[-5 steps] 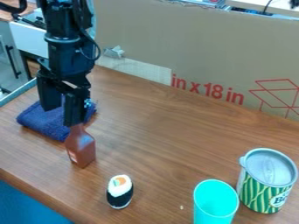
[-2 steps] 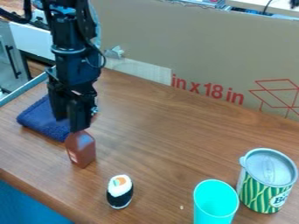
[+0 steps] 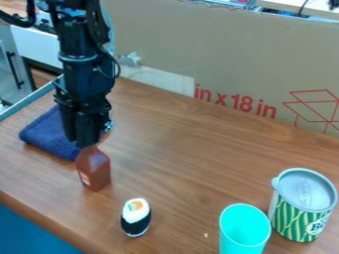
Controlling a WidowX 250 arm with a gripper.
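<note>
I see a smooth brown wood table [image 3: 179,158], a soft, rough blue cloth [image 3: 49,135] and a shiny turquoise plastic cup [image 3: 244,230].

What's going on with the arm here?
The gripper is down at the top of the brown bottle, which stands on the wooden table; whether it has a hold, I can't tell. A blue cloth lies behind them, the toy sushi is nearer the camera, and a turquoise cup stands beside a lidded can.
</note>
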